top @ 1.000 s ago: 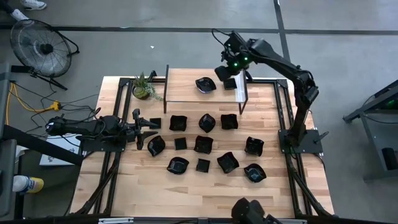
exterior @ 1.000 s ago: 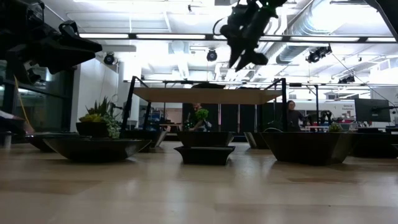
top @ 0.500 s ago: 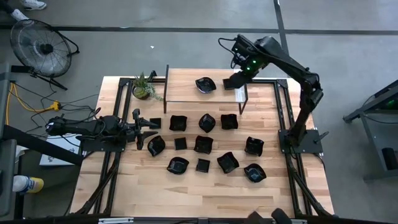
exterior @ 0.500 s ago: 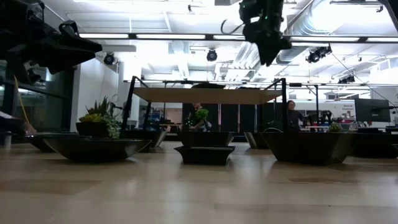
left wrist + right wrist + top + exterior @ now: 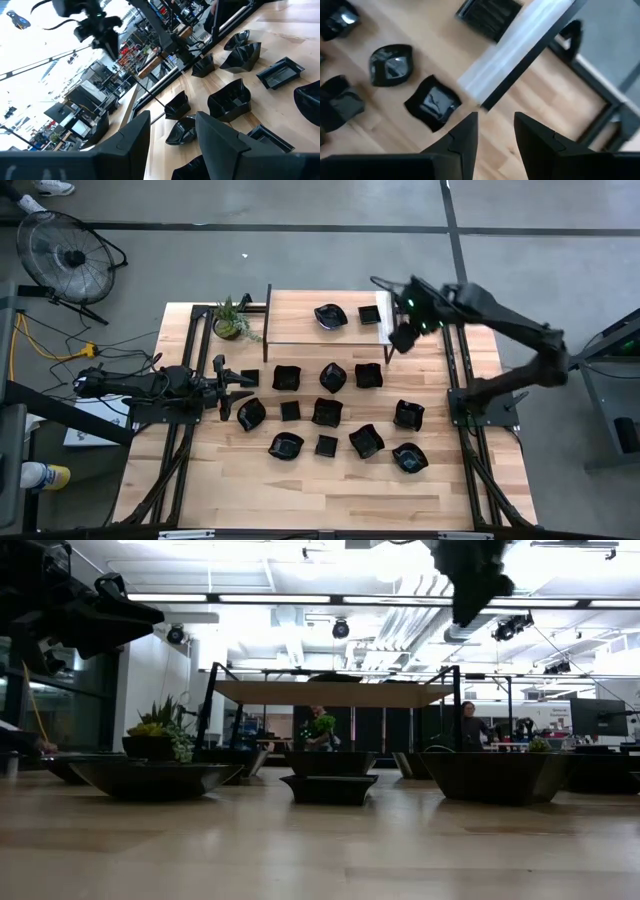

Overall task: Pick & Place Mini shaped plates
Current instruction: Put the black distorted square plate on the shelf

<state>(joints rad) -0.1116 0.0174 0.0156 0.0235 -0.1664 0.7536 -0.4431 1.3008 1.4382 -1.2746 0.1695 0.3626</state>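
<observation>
- On the raised wooden shelf (image 5: 300, 315) at the far end of the table (image 5: 230, 480) lie two mini shaped plates: a wavy-rimmed plate (image 5: 330, 316) near the middle and a small square plate (image 5: 369, 314) just beside the shelf's right end, apart from each other. Both face up and both are empty.
- On the table below the shelf, the other mini shaped plates (image 5: 330, 412) sit in loose rows, all rim up and empty as far as the high view shows. None touches its neighbour.
- The small flat square ones, such as the square plate (image 5: 326, 445) in the near row, lie with their edges roughly parallel to the table's sides. The rounder, leaf-like ones show no clear long axis from above.
- A small potted plant (image 5: 230, 320) stands at the shelf's left end.
- The right gripper (image 5: 402, 338) hangs in the air just off the shelf's right end, above the table. Its fingers (image 5: 465, 135) stand apart with nothing between them.
- The left gripper (image 5: 222, 388) waits well above the table top at the table's left side, pointing toward the rows of plates. Its fingers (image 5: 135, 135) are spread and empty.
</observation>
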